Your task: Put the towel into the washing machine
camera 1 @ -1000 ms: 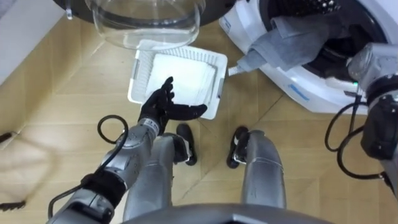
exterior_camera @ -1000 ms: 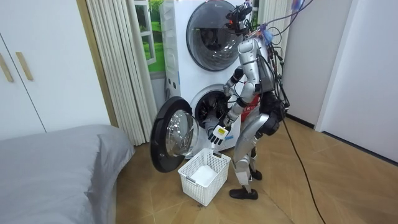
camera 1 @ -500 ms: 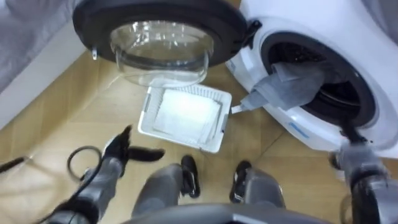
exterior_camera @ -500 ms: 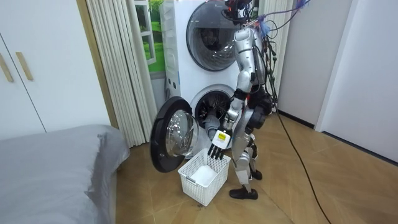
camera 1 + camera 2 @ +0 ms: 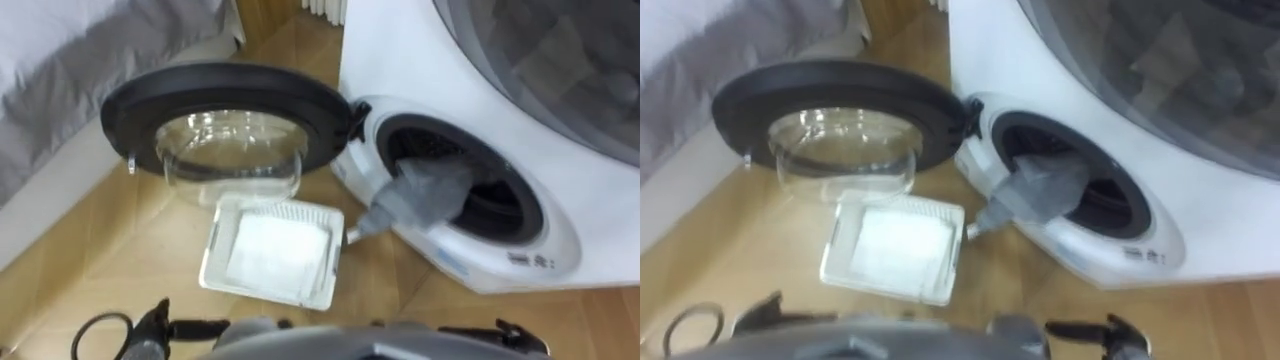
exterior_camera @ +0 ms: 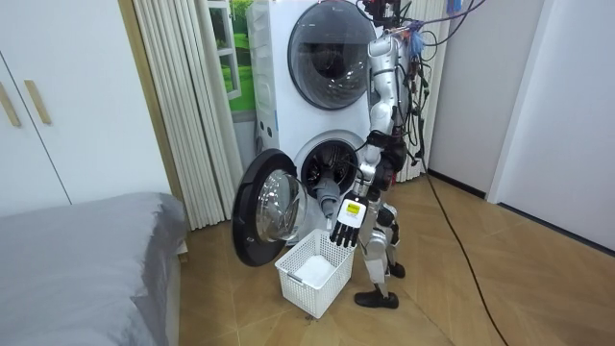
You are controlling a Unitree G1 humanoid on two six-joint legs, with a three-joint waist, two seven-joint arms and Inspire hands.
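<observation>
**A:** What are the containers, and what's in them?

**B:** There are two. The white basket [image 5: 213, 255] sits on the wooden floor [image 5: 120, 240], just in front of the lower washing machine [image 5: 400, 60] and below its open door [image 5: 225, 85]. A white cloth [image 5: 275, 250] lies flat inside it. The drum holds the grey towel [image 5: 420, 192], bunched in the mouth. One corner hangs out over the rim, on the basket's side.

**A:** Is either hand on the towel?

**B:** No, both are apart from it. In the room view the left robot hand [image 6: 347, 223] hangs just above the basket. Its fingers are straight, point down and hold nothing. The towel is higher up, at the drum mouth, near that hand but not touching it.

**A:** And the other one?

**B:** The right robot hand [image 5: 500, 335] shows at the bottom edge of the eye view, well below the towel. It is open.

**A:** Where's the robot?

**B:** It stands upright beside the basket, at the stacked machines. The upper machine [image 6: 332, 53] has its door closed.
</observation>
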